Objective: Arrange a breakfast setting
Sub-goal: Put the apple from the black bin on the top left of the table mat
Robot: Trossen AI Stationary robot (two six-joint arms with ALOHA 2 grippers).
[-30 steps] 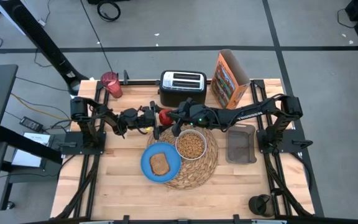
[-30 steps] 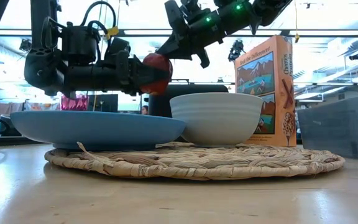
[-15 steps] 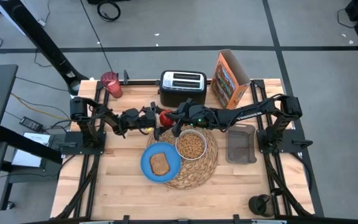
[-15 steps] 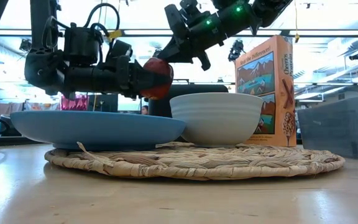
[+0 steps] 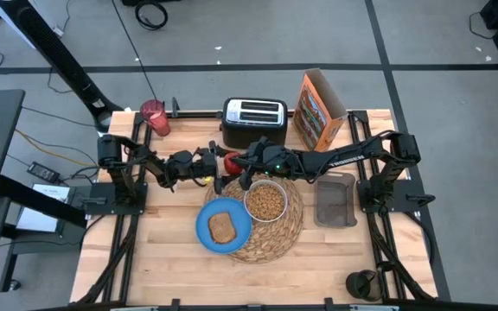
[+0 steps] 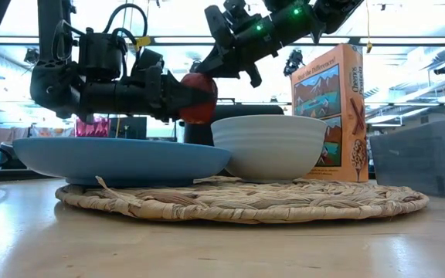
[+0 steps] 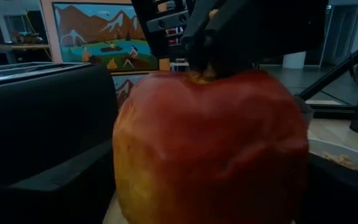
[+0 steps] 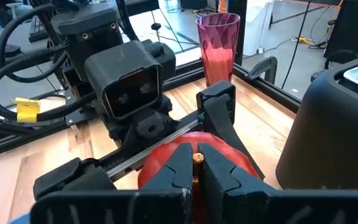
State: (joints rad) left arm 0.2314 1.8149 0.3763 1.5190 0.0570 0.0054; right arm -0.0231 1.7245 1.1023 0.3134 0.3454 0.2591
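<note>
A red apple (image 6: 199,98) hangs in the air behind the round woven placemat (image 5: 288,235), in front of the black toaster (image 5: 254,121). My right gripper (image 8: 194,165) reaches over from the table's right and is shut on the apple's top. My left gripper (image 6: 182,98) points level from the table's left, open, with one finger on each side of the apple (image 8: 232,163). On the mat stand a blue plate (image 5: 207,216) bearing a toast slice (image 5: 222,228) and a white bowl (image 6: 269,147) of cereal. The pink-red cup (image 5: 154,117) stands at the far left. My right gripper pinches the apple's short stem (image 8: 197,158) between its two fingertips, coming from above at a slant. The apple hangs upright below the fingers, clear of the table. My left gripper's fingers (image 8: 217,112) flank the apple's sides; I cannot tell whether they touch it.
A cereal box (image 5: 318,108) stands at the far right beside the toaster. A grey tub (image 5: 335,200) sits right of the mat. Bare wood lies along the near edge and at the near left.
The apple has sunk slightly in the low view. Both arms have kept their places.
</note>
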